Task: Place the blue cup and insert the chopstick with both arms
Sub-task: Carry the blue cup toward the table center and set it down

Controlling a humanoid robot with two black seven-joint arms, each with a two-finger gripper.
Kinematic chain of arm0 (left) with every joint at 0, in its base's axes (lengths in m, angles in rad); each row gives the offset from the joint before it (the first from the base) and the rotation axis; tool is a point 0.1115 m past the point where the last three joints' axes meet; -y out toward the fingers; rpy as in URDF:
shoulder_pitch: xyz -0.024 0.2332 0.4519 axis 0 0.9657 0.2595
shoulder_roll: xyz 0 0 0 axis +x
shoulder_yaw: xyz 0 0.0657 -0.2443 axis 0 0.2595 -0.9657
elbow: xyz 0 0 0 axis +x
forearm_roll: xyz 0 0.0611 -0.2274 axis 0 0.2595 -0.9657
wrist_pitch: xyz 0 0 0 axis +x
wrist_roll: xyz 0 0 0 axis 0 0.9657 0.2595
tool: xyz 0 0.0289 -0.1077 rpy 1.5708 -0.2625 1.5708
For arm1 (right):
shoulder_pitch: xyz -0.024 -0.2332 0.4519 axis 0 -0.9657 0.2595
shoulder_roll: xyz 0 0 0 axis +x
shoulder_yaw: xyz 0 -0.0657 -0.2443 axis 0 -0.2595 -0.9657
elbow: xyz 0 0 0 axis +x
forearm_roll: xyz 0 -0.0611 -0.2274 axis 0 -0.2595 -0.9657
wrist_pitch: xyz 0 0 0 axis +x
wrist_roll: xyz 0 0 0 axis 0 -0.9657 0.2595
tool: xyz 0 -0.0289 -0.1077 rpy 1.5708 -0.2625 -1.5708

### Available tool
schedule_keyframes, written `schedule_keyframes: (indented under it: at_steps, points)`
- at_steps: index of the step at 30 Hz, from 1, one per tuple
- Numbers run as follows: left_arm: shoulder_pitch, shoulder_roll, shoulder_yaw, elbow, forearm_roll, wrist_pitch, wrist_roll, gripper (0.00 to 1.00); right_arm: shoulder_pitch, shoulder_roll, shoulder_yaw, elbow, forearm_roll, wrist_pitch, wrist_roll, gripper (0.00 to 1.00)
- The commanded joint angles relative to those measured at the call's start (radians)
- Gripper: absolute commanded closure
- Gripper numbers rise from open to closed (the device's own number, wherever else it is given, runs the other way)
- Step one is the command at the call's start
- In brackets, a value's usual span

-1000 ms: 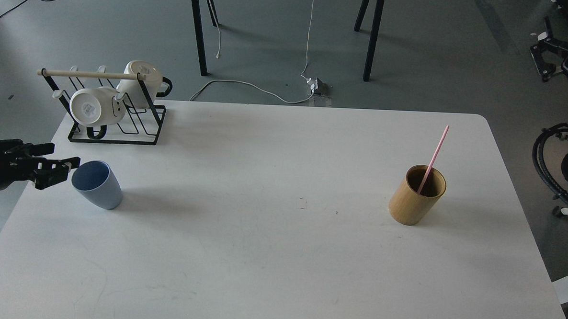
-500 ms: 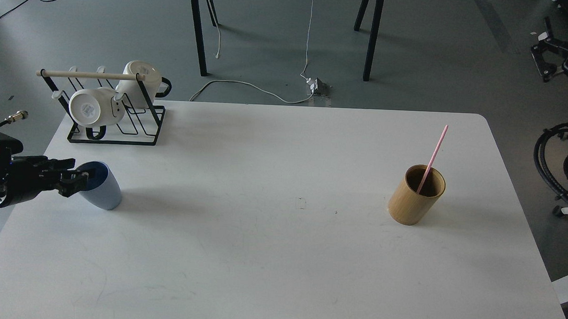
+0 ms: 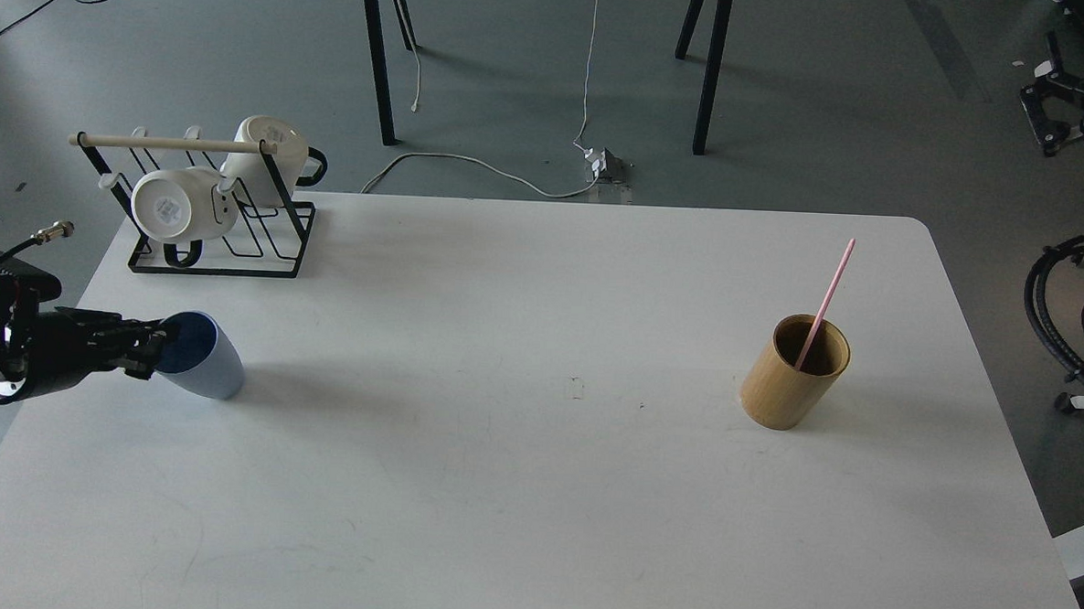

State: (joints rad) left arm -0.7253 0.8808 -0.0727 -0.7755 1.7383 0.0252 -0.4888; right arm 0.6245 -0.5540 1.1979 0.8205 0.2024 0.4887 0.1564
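White tabletop (image 3: pixel 516 486), our left gripper (image 3: pixel 158 350) at the blue cup (image 3: pixel 205 363), frame's left.
The light, slick plastic cup we'd pinch by its rim; finger closure we cannot tell. The stiff pink chopstick (image 3: pixel 828 299) stands in the bamboo holder (image 3: pixel 790 379), right.

The cup (image 3: pixel 203 367) is pale blue outside, darker blue inside. The chopstick (image 3: pixel 827 301) is pink, the cylinder (image 3: pixel 790 375) tan with a dark brown interior. The worktop (image 3: pixel 534 487) is plain white. Two white mugs (image 3: pixel 180 203) hang on a black wire rack (image 3: pixel 224 245) with a pale wooden rod (image 3: pixel 172 143). The left pincer (image 3: pixel 157 352) is black.
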Motion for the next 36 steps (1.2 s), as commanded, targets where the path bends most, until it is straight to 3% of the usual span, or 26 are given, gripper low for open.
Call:
schedule_keyframes:
  at_steps: [1, 5, 14, 17, 21, 25, 32, 36]
  points:
    - [-0.057, 0.004, 0.001, -0.004, 0.001, -0.017, 0.0, 1.0, 0.0, 0.0, 0.002, 0.002, 0.0, 0.0, 0.0, 0.01]
    - [-0.156, 0.007, 0.001, -0.06, 0.003, -0.134, 0.0, 1.0, 0.0, -0.001, 0.005, 0.005, 0.0, 0.0, 0.002, 0.01]
    - [-0.391, 0.001, -0.003, -0.494, 0.13, -0.416, 0.0, 1.0, 0.0, -0.034, 0.009, 0.039, 0.0, 0.0, 0.009, 0.01]
    - [-0.474, -0.07, -0.003, -0.591, 0.173, -0.514, 0.0, 1.0, 0.0, -0.044, 0.008, 0.039, 0.0, 0.0, 0.011, 0.01]
    - [-0.503, -0.279, 0.002, -0.581, 0.243, -0.514, 0.059, 1.0, 0.006, -0.06, 0.008, 0.04, -0.001, 0.0, 0.029, 0.01]
    - [-0.485, -0.423, 0.005, -0.492, 0.311, -0.514, 0.09, 1.0, 0.011, -0.087, 0.009, 0.042, -0.001, 0.0, 0.032, 0.01]
    - [-0.45, -0.678, 0.005, -0.168, 0.317, -0.514, 0.088, 1.0, 0.008, -0.106, 0.022, 0.042, -0.001, 0.0, 0.034, 0.01]
    - [-0.398, -0.735, 0.007, -0.105, 0.319, -0.514, 0.093, 1.0, 0.004, -0.109, 0.022, 0.04, -0.001, 0.0, 0.034, 0.01]
